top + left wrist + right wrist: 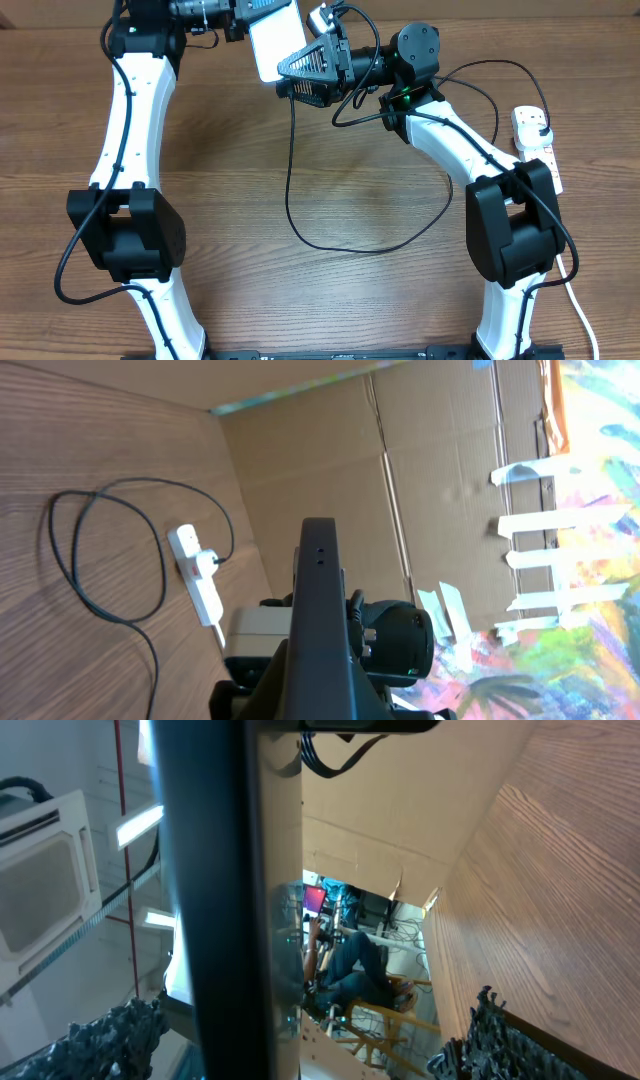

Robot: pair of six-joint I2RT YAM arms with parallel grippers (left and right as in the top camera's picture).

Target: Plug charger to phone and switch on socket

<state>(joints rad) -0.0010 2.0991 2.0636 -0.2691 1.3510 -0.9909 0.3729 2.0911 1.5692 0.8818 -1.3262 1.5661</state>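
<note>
- Your left gripper (243,25) is clamped on the small flat phone (268,50) with the pale lit screen and dark edge. It holds the phone up at the far side of the brown wood-grain table (330,310). In the left wrist view the phone shows edge-on as a dark slab.
- Your right gripper (302,78) has its black ribbed fingers (110,1040) wide apart, one on each side of the phone's end, gripping nothing.
- The charger (290,190), a long thin black cable, rises from a loose loop on the table to the phone's lower end, right under that open pincer.
- A short bend of the left gripper's own black wire shows beside the phone in the right wrist view. The connector is probably in, but you cannot confirm from these angles that it is fully seated.
- The charger's white plug (213,560) already sits in the white elongated socket strip (538,150). The strip lies beside the right arm's elbow, well apart from both grippers.
- Judged from this, the wall end is done and the phone end is likely done (worth a glance before you move on).
- What is left is the switch. The strip's small red-marked switches are too small here to read as on or off, and no gripper is near them.
- The free right arm is the nearer one for that press.
</note>
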